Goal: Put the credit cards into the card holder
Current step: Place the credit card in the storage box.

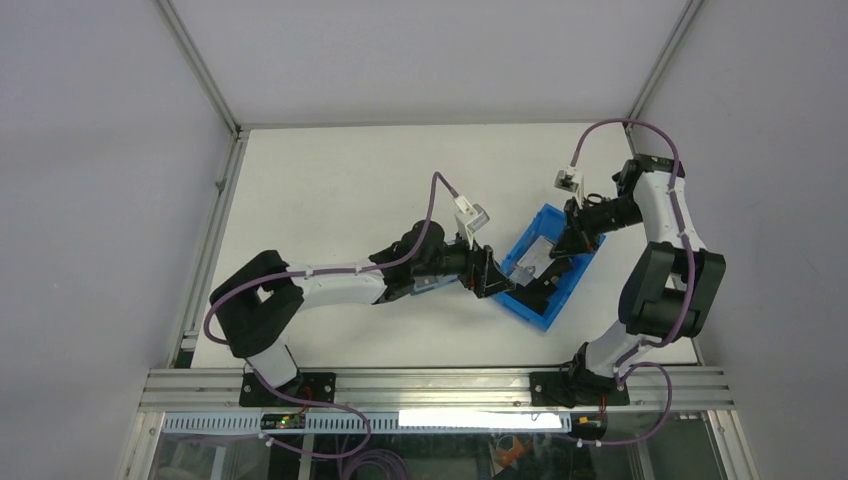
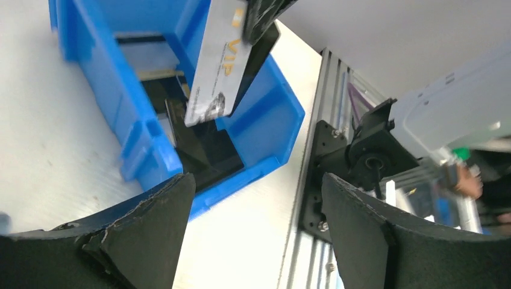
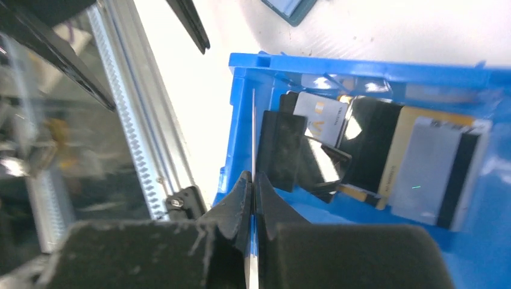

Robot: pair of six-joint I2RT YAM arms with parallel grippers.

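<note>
My right gripper (image 3: 253, 177) is shut on a silver credit card (image 2: 217, 66) marked VIP and holds it on edge over the blue bin (image 1: 530, 308). In the right wrist view that card (image 3: 253, 120) shows only as a thin line. Several more credit cards lie in the bin, among them a black one (image 3: 370, 144) and a pale grey one (image 3: 428, 171). The teal card holder (image 3: 289, 8) lies on the table to the left of the bin, under the left arm. My left gripper (image 2: 259, 198) stands open and empty beside the bin's near corner.
The aluminium rail (image 2: 313, 198) at the table's front edge runs close to the bin and the right arm's base (image 2: 367, 156). White table (image 1: 340, 180) stretches left and behind the arms, with frame posts at its corners.
</note>
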